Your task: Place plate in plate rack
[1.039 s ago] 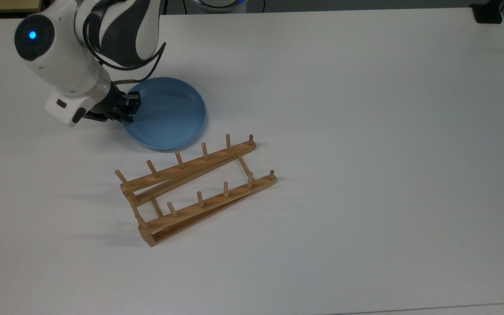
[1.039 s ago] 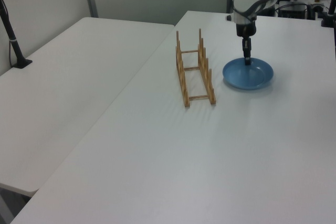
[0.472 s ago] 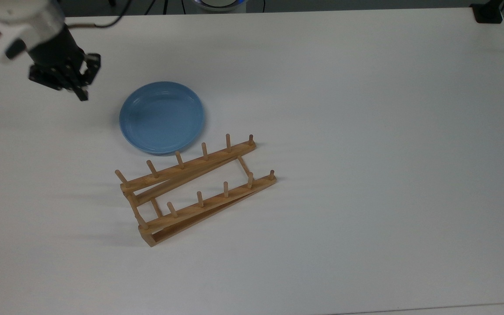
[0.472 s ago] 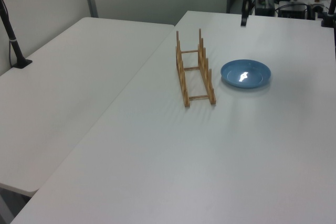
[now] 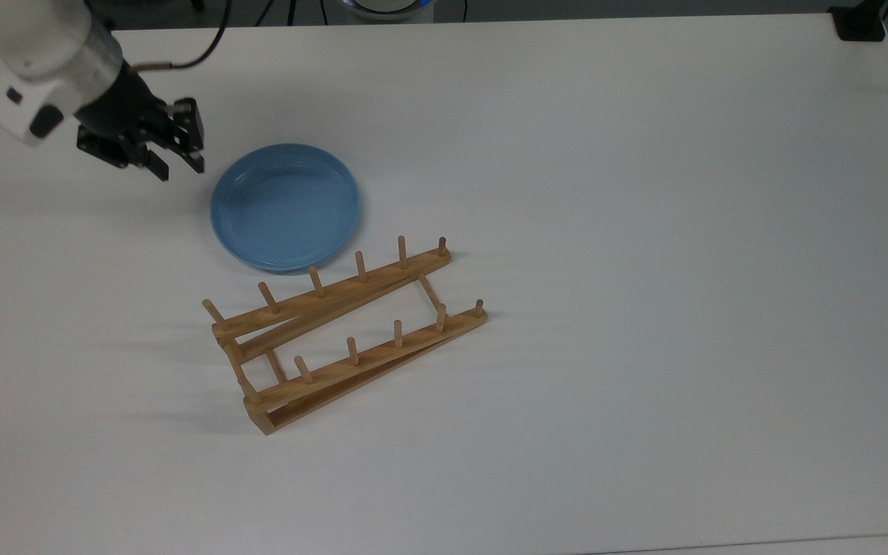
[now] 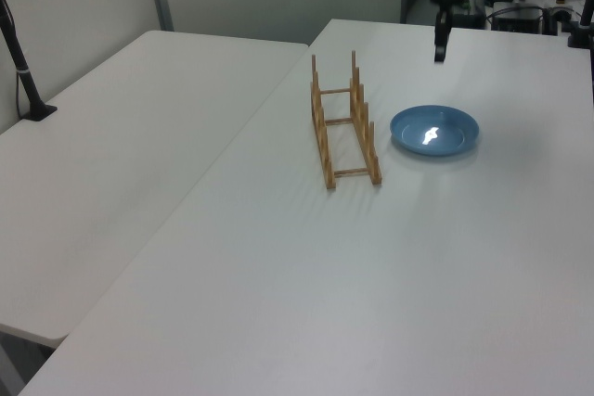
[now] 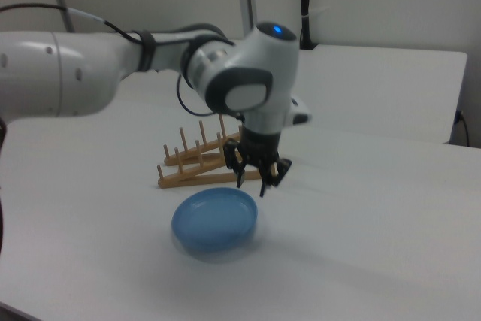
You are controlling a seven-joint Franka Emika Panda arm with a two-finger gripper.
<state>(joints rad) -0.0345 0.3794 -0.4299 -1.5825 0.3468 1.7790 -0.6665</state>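
Plate (image 5: 284,206) is lying flat on the white table (image 5: 644,231), and I am holding nothing. My gripper (image 5: 179,159) is hanging in the air with its two fingers (image 5: 193,146) spread wide and pointing down, just off the plate's rim on the top view's left. In the right view my gripper (image 7: 252,180) is sitting above the far edge of the plate (image 7: 215,222), apart from it, though how high I am hovering is hard to judge from there. In the left view my gripper (image 6: 439,46) is showing as a dark shape above and behind the plate (image 6: 433,130).

Just beside the plate, toward the bottom of the top view, the plate rack (image 5: 344,327) is standing on the table, its nearer rail almost touching the plate's rim. Its two long rails are running slantwise, each carrying upright pegs, with thin crossbars joining them. Its slots are holding nothing.

A black mount (image 5: 860,21) is sitting at the table's far corner, on the top view's right, well apart from everything else.
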